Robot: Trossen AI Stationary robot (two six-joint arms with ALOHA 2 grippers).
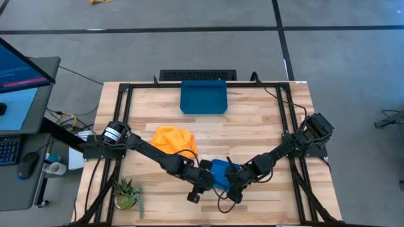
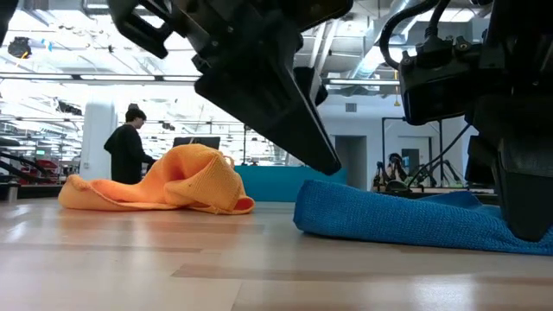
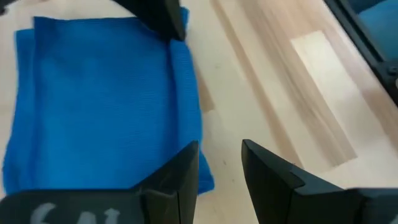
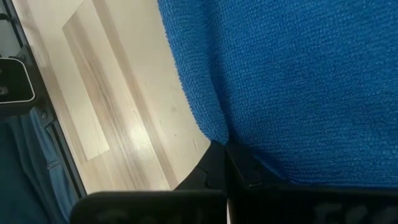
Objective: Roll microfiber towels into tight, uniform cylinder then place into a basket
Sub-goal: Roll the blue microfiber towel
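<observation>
The blue towel (image 1: pixel 221 170) lies flat and folded on the wooden table, near the front edge. My right gripper (image 4: pixel 225 152) is shut on one of its corners. My left gripper (image 3: pixel 221 149) stands open at the towel's opposite end, one finger (image 3: pixel 180 177) over the towel's side edge and the other over bare wood. The orange towel (image 1: pixel 173 140) sits in a crumpled heap on the table, behind and to the left. At the table's far edge stands the dark blue basket (image 1: pixel 203 96), with nothing showing in it. My right gripper pinches the blue towel's corner (image 4: pixel 217 134) between its two shut fingers, slanting down from the table's right side. The towel stays lying on the table, slack; one layer or several, I cannot tell. My left gripper: I cannot tell whether its finger touches the towel's edge (image 3: pixel 202 177).
A small potted plant (image 1: pixel 128 192) stands at the table's near left corner. A black frame (image 1: pixel 126 94) runs round the tabletop, and a black bar (image 1: pixel 197 75) lies behind the basket. A person (image 2: pixel 130 142) stands in the room beyond. Bare wood lies between the towels and the basket.
</observation>
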